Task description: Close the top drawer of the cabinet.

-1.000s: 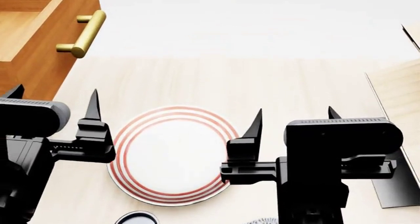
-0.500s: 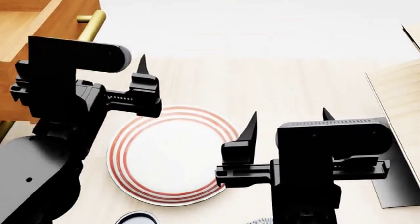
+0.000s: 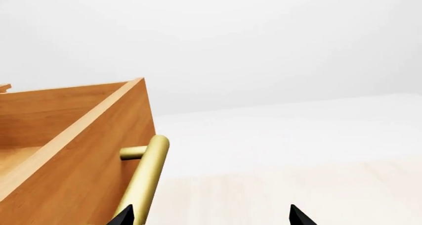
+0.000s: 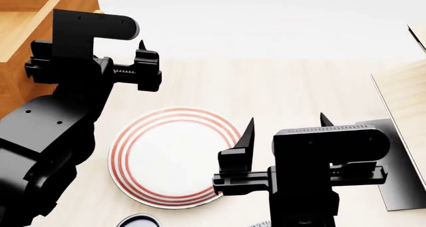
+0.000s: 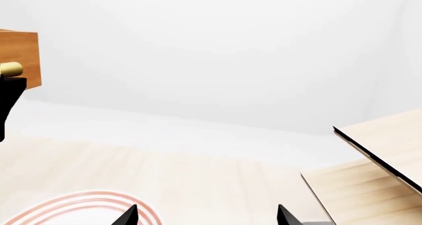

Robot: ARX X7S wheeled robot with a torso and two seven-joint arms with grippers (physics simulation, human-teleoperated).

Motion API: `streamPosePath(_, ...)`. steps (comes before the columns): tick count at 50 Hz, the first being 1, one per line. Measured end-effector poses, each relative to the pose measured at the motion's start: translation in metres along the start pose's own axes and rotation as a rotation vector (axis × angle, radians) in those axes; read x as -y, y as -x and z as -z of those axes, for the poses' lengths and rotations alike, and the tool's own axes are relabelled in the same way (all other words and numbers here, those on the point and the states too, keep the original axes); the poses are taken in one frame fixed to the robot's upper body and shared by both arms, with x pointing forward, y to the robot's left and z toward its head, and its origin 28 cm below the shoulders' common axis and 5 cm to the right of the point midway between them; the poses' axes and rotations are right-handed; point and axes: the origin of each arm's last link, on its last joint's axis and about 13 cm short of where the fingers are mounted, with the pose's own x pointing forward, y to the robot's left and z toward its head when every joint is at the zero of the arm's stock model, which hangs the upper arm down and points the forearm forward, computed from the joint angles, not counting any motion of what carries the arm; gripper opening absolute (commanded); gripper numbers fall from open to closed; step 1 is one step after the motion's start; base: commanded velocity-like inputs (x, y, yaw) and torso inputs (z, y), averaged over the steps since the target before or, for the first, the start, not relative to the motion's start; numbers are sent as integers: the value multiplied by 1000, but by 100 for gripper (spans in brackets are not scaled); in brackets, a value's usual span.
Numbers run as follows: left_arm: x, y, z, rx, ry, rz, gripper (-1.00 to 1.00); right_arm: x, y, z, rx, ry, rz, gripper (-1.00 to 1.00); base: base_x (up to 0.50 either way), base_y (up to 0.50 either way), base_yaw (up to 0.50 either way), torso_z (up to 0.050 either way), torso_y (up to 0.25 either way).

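Note:
The top drawer (image 4: 27, 17) stands open at the far left of the head view, orange-brown with a lighter inside. My left arm hides almost all of its brass handle there. In the left wrist view the drawer front (image 3: 79, 175) and the brass handle (image 3: 146, 180) are close. My left gripper (image 3: 209, 217) is open and empty, with one fingertip (image 3: 122, 217) right by the handle. In the head view the left gripper (image 4: 90, 57) is raised in front of the drawer front. The cabinet side (image 4: 13, 87) shows below. My right gripper (image 4: 288, 124) is open and empty over the table.
A white plate with red rings (image 4: 174, 157) lies on the pale table between the arms. A pale wood structure (image 4: 406, 102) on a dark base (image 4: 399, 187) stands at the right. A small round object (image 4: 138, 221) sits at the near edge.
My left arm has risen and moved forward to the drawer front, now covering the handle. My right gripper has shifted slightly left and nearer.

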Motion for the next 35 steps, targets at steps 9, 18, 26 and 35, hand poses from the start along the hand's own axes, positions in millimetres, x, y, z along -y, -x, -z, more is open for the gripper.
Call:
streamPosePath(9, -19, -16, 0, -5, -16, -99, 100, -1, 0, 3, -8, 1, -4, 100, 0, 0, 0, 0, 0)
streamPosePath(18, -39, -28, 0, -17, -24, -193, 100, -3, 0, 5, -13, 3, -9, 100, 0, 0, 0, 0, 0)
streamPosePath(26, -60, -37, 0, -37, -28, -278, 100, -4, 0, 7, -17, 3, -15, 100, 0, 0, 0, 0, 0)
streamPosePath(35, -88, -46, 1, -65, -21, -396, 100, -5, 0, 7, -20, 6, -19, 100, 0, 0, 0, 0, 0)
